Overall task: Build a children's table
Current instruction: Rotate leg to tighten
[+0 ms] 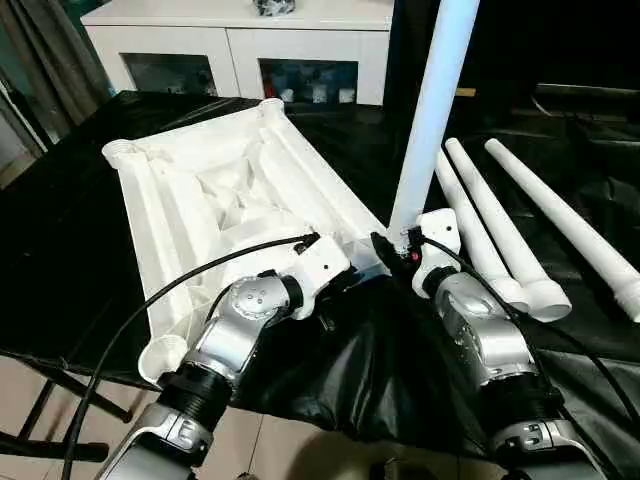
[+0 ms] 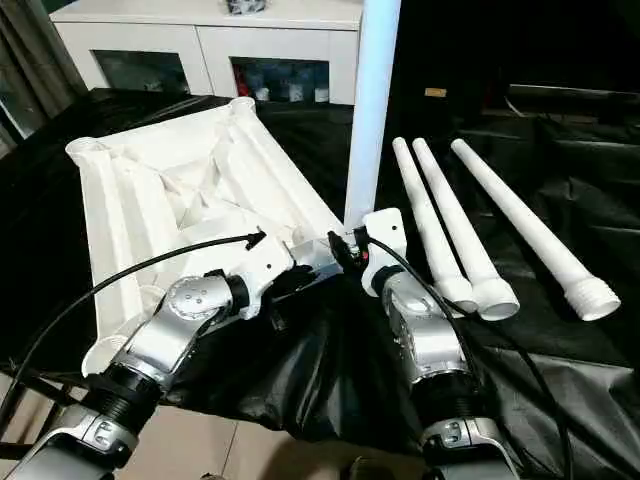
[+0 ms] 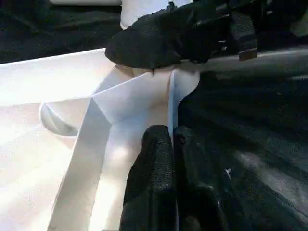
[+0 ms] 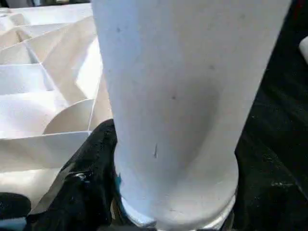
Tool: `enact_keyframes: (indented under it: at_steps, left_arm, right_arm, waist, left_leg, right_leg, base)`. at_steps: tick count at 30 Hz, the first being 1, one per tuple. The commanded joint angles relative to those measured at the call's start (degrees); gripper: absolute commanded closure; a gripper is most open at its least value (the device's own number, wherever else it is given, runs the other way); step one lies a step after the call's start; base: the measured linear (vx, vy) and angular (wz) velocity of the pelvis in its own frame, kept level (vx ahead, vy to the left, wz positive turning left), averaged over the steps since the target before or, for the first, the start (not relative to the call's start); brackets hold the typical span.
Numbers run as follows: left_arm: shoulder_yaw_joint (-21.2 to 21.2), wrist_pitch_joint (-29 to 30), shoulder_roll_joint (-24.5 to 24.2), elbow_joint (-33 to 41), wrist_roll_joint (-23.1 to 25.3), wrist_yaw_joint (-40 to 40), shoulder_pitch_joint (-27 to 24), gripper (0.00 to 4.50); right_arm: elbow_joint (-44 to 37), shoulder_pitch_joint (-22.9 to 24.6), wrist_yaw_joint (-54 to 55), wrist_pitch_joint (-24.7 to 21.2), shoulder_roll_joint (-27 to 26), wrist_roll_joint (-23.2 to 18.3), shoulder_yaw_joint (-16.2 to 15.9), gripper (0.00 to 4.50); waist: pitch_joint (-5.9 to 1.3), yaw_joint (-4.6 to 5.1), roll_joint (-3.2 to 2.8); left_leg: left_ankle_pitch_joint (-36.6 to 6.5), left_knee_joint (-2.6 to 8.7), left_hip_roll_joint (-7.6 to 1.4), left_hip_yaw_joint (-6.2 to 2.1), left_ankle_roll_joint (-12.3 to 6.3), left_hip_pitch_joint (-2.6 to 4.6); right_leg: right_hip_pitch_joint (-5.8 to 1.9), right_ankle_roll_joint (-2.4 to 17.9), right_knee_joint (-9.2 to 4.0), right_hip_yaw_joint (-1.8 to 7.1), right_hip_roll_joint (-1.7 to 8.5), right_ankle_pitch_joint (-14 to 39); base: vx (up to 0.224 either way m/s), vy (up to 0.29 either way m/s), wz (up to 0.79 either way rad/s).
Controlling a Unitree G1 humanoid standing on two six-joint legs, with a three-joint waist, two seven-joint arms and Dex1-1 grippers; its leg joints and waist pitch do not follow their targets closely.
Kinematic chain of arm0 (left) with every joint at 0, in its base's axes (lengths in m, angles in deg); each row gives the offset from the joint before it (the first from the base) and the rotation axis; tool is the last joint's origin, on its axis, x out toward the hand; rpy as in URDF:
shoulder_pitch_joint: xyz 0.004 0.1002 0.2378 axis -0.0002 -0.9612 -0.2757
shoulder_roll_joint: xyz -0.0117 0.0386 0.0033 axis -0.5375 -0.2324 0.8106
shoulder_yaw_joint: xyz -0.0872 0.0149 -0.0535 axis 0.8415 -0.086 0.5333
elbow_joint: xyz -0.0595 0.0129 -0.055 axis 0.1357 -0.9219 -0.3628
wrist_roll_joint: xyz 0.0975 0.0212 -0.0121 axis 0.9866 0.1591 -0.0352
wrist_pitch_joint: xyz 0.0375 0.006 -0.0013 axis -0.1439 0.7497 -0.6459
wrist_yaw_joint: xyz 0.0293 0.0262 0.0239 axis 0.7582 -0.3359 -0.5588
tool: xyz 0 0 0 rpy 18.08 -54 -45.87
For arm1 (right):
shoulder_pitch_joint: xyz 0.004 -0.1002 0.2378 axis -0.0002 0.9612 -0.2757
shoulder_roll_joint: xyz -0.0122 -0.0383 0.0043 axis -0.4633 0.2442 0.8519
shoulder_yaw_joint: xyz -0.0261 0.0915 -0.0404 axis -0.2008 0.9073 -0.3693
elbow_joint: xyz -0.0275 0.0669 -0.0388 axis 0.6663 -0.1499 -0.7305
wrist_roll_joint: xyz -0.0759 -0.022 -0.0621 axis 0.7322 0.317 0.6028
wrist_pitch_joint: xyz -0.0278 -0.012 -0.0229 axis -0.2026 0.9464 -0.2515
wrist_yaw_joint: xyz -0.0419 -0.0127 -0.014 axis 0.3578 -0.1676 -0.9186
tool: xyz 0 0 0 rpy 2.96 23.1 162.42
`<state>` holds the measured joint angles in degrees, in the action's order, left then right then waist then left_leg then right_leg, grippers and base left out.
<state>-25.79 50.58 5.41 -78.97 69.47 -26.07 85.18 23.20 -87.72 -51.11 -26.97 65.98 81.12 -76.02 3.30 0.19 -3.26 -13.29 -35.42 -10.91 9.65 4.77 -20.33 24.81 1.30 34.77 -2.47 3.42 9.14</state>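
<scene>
The white tabletop (image 1: 220,190) lies upside down on the black-covered table, ribs up, with round sockets at its corners. One white leg (image 1: 432,110) stands upright at the near right corner socket. My right gripper (image 1: 400,245) is shut on its lower end, and one black finger (image 4: 89,168) presses against the tube. My left gripper (image 3: 171,137) is shut on the tabletop's thin rim wall just beside that corner. Three more legs (image 1: 505,225) lie side by side to the right.
A white cabinet with glass doors (image 1: 240,45) stands behind the table. Black cloth (image 1: 60,220) covers the table and hangs over its near edge (image 1: 330,380). Black cables run along both forearms. A dark object (image 1: 580,95) sits at the back right.
</scene>
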Motion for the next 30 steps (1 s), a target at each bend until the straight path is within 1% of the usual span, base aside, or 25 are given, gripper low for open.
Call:
enact_keyframes:
  at_steps: [1, 4, 6, 7, 8, 9, 10, 11, 12, 14, 15, 16, 17, 18, 19, 20, 21, 22, 23, 24, 26, 28, 29, 30]
  left_arm:
    - [-1.54, -1.88, 2.48, 0.28, -1.34, -1.18, 1.75, 4.5]
    - [-1.27, -2.4, 1.98, 0.69, -1.73, 0.34, 1.62, 4.5]
    - [-1.19, -3.54, 0.89, 1.52, -2.5, 3.38, 1.22, 4.5]
    - [-1.43, -4.0, -0.07, 2.0, -2.74, 5.21, 0.94, 4.5]
    - [-1.58, -4.22, -0.62, 2.26, -2.84, 6.18, 0.79, 4.5]
    - [-1.74, -4.47, -2.26, 3.18, -3.74, 9.11, 0.23, 4.5]
    - [-1.7, -4.54, -2.92, 3.64, -4.37, 10.45, -0.05, 4.5]
    - [-1.7, -4.54, -2.92, 3.64, -4.37, 10.45, -0.05, 4.5]
    - [-1.65, -4.44, -4.2, 4.75, -5.81, 13.39, -0.69, 4.5]
    - [-1.63, -4.42, -5.31, 5.64, -6.86, 15.74, -1.25, 4.5]
    - [-1.55, -4.65, -7.09, 6.68, -8.13, 19.04, -2.03, 4.5]
    - [-1.55, -4.65, -7.09, 6.68, -8.13, 19.04, -2.03, 4.5]
    - [-1.53, -4.84, -7.59, 6.68, -8.19, 19.61, -2.12, 4.5]
    - [-1.32, -5.26, -8.45, 6.76, -8.95, 21.34, -2.35, 4.5]
    - [-0.94, -5.13, -9.36, 7.08, -10.05, 23.25, -2.64, 4.5]
    - [-0.65, -4.98, -9.83, 7.31, -10.92, 24.43, -2.76, 4.5]
    - [-0.48, -4.87, -10.09, 7.44, -11.45, 25.07, -2.81, 4.5]
    - [-0.04, -4.35, -10.61, 7.66, -12.48, 26.38, -2.84, 4.5]
    - [0.32, -4.01, -11.07, 7.8, -13.28, 27.47, -2.86, 4.5]
    - [0.71, -3.58, -11.59, 7.93, -14.07, 28.64, -2.86, 4.5]
    - [1.08, -2.93, -12.69, 8.17, -15.22, 30.56, -2.84, 4.5]
    - [1.38, -2.98, -13.4, 7.99, -15.47, 31.83, -2.77, 4.5]
    - [1.44, -3.13, -13.85, 7.64, -15.57, 32.49, -2.63, 4.5]
    - [1.48, -3.25, -14.23, 7.34, -15.61, 32.99, -2.49, 4.5]
  right_arm:
    - [-0.59, 0.54, -5.14, 0.13, -3.17, -0.8, -5.35, 1.08]
    - [-1.2, 0.77, -6.45, 0.41, -2.4, -0.63, -5.85, 0.96]
    - [-1.93, 0.82, -8.07, 1.42, -1.1, -0.2, -6.16, 0.6]
    - [-2.19, 0.73, -9.39, 1.74, -0.11, -0.4, -5.93, 0.56]
    - [-2.31, 0.67, -10.13, 1.89, 0.45, -0.54, -5.77, 0.56]
    - [-2.39, 0.46, -13.09, 3.36, 2.67, -0.71, -5.67, 0.56]
    - [-2.32, 0.38, -14.43, 4.1, 3.68, -0.7, -5.7, 0.56]
    - [-2.32, 0.38, -14.43, 4.1, 3.68, -0.7, -5.7, 0.56]
    - [-2.36, 0.36, -17.45, 5.16, 5.54, -0.91, -5.75, 0.56]
    - [-2.91, 0.64, -20.51, 5.49, 7.01, -1.31, -6.06, 0.56]
    - [-4.69, 1.65, -26.2, 5.03, 9.45, -2.28, -7.15, 0.56]
    - [-4.69, 1.65, -26.2, 5.03, 9.45, -2.28, -7.15, 0.56]
    - [-5.42, 2.2, -28.13, 5.12, 10.32, -2.47, -7.74, 0.56]
    - [-7.06, 3.45, -32.28, 5.25, 12.21, -3.13, -9.0, 0.56]
    - [-9.18, 4.93, -36.94, 4.85, 14.36, -4.2, -10.33, 0.56]
    - [-10.23, 5.59, -39.3, 4.42, 15.47, -4.95, -10.89, 0.56]
    - [-10.77, 5.92, -40.55, 4.15, 16.06, -5.4, -11.16, 0.56]
    - [-11.88, 6.51, -43.02, 3.69, 17.32, -6.19, -11.75, 0.56]
    - [-12.85, 7.02, -45.02, 3.26, 18.39, -6.76, -12.28, 0.56]
    - [-13.87, 7.49, -46.98, 2.72, 19.46, -7.3, -12.85, 0.56]
    - [-15.13, 8.07, -49.99, 2.3, 21.01, -7.8, -13.62, 0.56]
    - [-15.45, 8.16, -51.35, 2.43, 21.58, -7.64, -13.93, 0.56]
    - [-15.54, 8.12, -51.62, 2.35, 21.79, -7.59, -14.08, 0.72]
    - [-15.51, 8.06, -51.78, 2.29, 21.89, -7.56, -14.17, 0.89]
  waist:
    - [-3.36, -0.15, 0.75]
    - [-3.16, -0.08, 0.76]
    - [-3.08, -0.12, 0.84]
    - [-3.14, -0.1, 0.86]
    - [-3.21, -0.11, 0.85]
    - [-3.17, -0.05, 0.81]
    - [-3.3, -0.23, 0.79]
    - [-3.3, -0.23, 0.79]
    - [-3.31, -0.45, 0.72]
    - [-3.44, -0.7, 0.75]
    - [-3.37, -0.56, 0.53]
    - [-3.42, -0.72, 0.61]
    - [-3.49, -0.52, 0.66]
    - [-3.51, -0.58, 0.57]
    - [-3.45, -0.9, 0.64]
    - [-3.59, -1.08, 0.66]
    - [-3.5, -1.21, 0.7]
    - [-3.49, -1.31, 0.63]
    - [-3.4, -1.33, 0.87]
    - [-3.38, -1.67, 0.78]
    - [-3.28, -2.06, 0.77]
    - [-3.24, -2.12, 0.79]
    - [-3.26, -2.1, 0.93]
    - [-3.26, -2.1, 0.88]
  left_leg:
    - [-6.83, 4.28, -0.94, -0.22, -5.17, -0.92]
    - [-8.53, 4.38, -0.99, -0.17, -5.3, -0.8]
    - [-9.09, 4.45, -0.93, -0.21, -5.21, -0.86]
    - [-8.93, 4.44, -0.94, -0.24, -5.24, -0.89]
    - [-8.56, 4.43, -0.96, -0.26, -5.34, -0.89]
    - [-8.0, 4.45, -1.03, -0.26, -5.6, -0.95]
    - [-7.88, 4.32, -1.13, -0.16, -5.97, -0.8]
    - [-7.88, 4.32, -1.13, -0.16, -5.97, -0.8]
    - [-7.26, 4.34, -1.23, -0.09, -6.2, -0.79]
    - [-6.51, 4.28, -1.36, -0.11, -6.5, -0.77]
    - [-6.01, 4.3, -1.32, -0.11, -6.91, -0.94]
    - [-5.8, 4.35, -1.51, -0.24, -7.31, -0.86]
    - [-4.87, 4.32, -1.55, -0.13, -7.99, -0.8]
    - [-4.63, 4.27, -1.56, -0.1, -8.24, -0.73]
    - [-4.32, 4.23, -1.54, -0.08, -8.78, -0.67]
    - [-3.85, 4.19, -1.59, -0.13, -9.05, -0.69]
    - [-3.47, 4.21, -1.71, -0.02, -9.81, -0.72]
    - [-3.46, 4.19, -1.77, 0.03, -9.97, -0.62]
    - [-3.62, 4.24, -1.76, 0.05, -9.91, -0.67]
    - [-4.02, 4.25, -1.79, 0.07, -9.72, -0.61]
    - [-4.8, 4.32, -1.9, 0.17, -9.31, -0.46]
    - [-5.07, 4.37, -1.85, 0.14, -8.76, -0.57]
    - [-5.15, 4.39, -1.85, 0.15, -8.53, -0.52]
    - [-5.13, 4.41, -1.82, 0.12, -8.2, -0.51]
  right_leg:
    - [-4.12, 11.75, -4.81, 2.0, 3.36, 14.46]
    - [-3.96, 11.47, -5.13, 1.99, 3.42, 16.84]
    - [-3.99, 10.84, -5.25, 1.98, 3.46, 18.85]
    - [-4.01, 10.53, -5.25, 2.0, 3.48, 19.17]
    - [-4.02, 10.57, -5.21, 2.0, 3.51, 18.7]
    - [-3.98, 10.96, -5.08, 2.01, 3.45, 17.39]
    - [-3.94, 11.65, -4.94, 2.02, 3.54, 16.44]
    - [-3.94, 11.65, -4.94, 2.02, 3.54, 16.44]
    - [-3.9, 12.33, -4.82, 2.07, 3.57, 15.04]
    - [-4.09, 13.21, -4.48, 2.06, 3.58, 12.52]
    - [-4.11, 13.8, -4.29, 2.02, 3.48, 10.87]
    - [-4.31, 14.09, -4.1, 1.98, 3.49, 9.5]
    - [-4.24, 14.76, -3.99, 1.98, 3.47, 7.63]
    - [-4.22, 15.05, -3.95, 1.98, 3.46, 6.99]
    - [-4.38, 15.1, -4.01, 2.0, 3.47, 6.48]
    - [-4.59, 15.27, -3.74, 2.02, 3.57, 5.82]
    - [-4.41, 15.59, -3.69, 2.0, 3.55, 5.1]
    - [-4.29, 15.75, -3.79, 1.91, 3.57, 5.58]
    - [-4.32, 15.7, -3.9, 1.91, 3.54, 6.23]
    - [-4.39, 15.45, -3.94, 1.93, 3.61, 7.51]
    - [-4.2, 14.83, -4.13, 1.95, 3.6, 9.61]
    - [-4.17, 14.5, -4.18, 1.96, 3.58, 10.59]
    - [-4.13, 14.36, -4.26, 1.97, 3.58, 10.92]
    - [-4.13, 14.19, -4.26, 1.99, 3.61, 11.3]
  base:
    - [0.0, 0.0, 0.0]
    - [0.0, 0.0, 0.0]
    - [0.0, 0.0, 0.0]
    - [0.0, 0.0, 0.0]
    - [0.0, 0.0, 0.0]
    - [0.0, 0.0, 0.0]
    - [0.0, 0.0, 0.0]
    - [0.0, 0.0, 0.0]
    - [0.0, 0.0, 0.0]
    - [0.0, 0.0, 0.0]
    - [0.0, 0.0, 0.0]
    - [0.0, 0.0, 0.0]
    - [0.0, 0.0, 0.0]
    - [0.0, 0.0, 0.0]
    - [0.0, 0.0, 0.0]
    - [0.0, 0.0, 0.0]
    - [0.0, 0.0, 0.0]
    - [0.0, 0.0, 0.0]
    - [0.0, 0.0, 0.0]
    - [0.0, 0.0, 0.0]
    - [0.0, 0.0, 0.0]
    - [0.0, 0.0, 0.0]
    - [0.0, 0.0, 0.0]
    - [0.0, 0.0, 0.0]
